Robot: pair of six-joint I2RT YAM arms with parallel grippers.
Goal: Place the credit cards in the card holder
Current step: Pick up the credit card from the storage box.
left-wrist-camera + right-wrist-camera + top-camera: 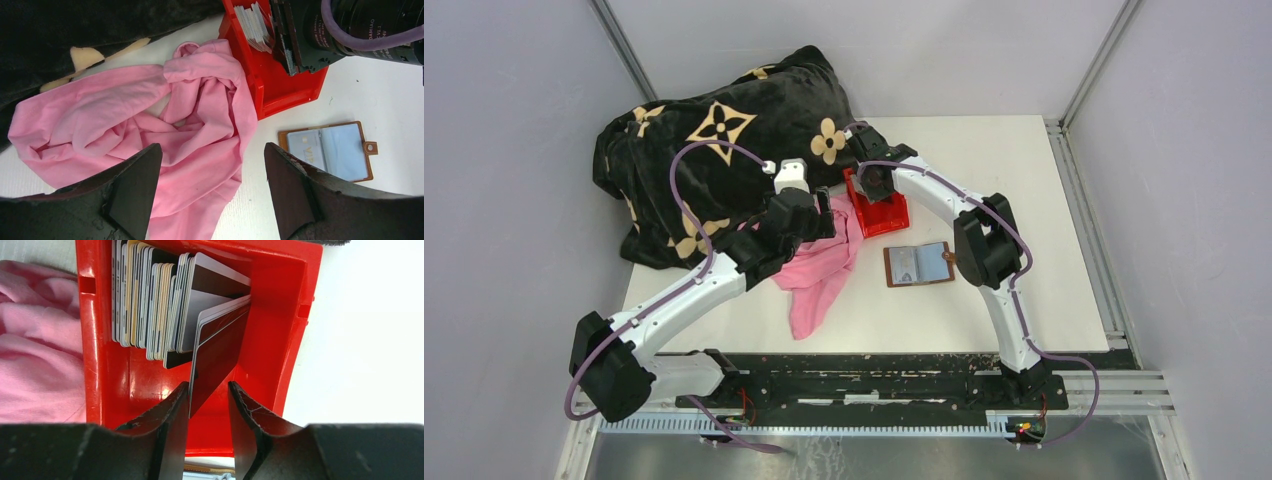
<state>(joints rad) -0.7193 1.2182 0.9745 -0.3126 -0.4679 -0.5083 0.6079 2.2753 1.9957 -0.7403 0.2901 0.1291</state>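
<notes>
The right fingers (170, 435) are lowered into the red bin (295, 315) and set astride a dark card (217, 355), which leans out from the upright stack of cards (150, 295). That card is not gripped yet. The left fingers (132, 190) are spread wide above the pink cloth (100, 115), with nothing held. The holder (327, 150) is laid open on the white counter (390, 100), near the bin and apart from the cloth, with its snap tab on the side away from the cloth. A pale card is seen in one pocket. A black blanket (714, 150) is heaped at the far left.
</notes>
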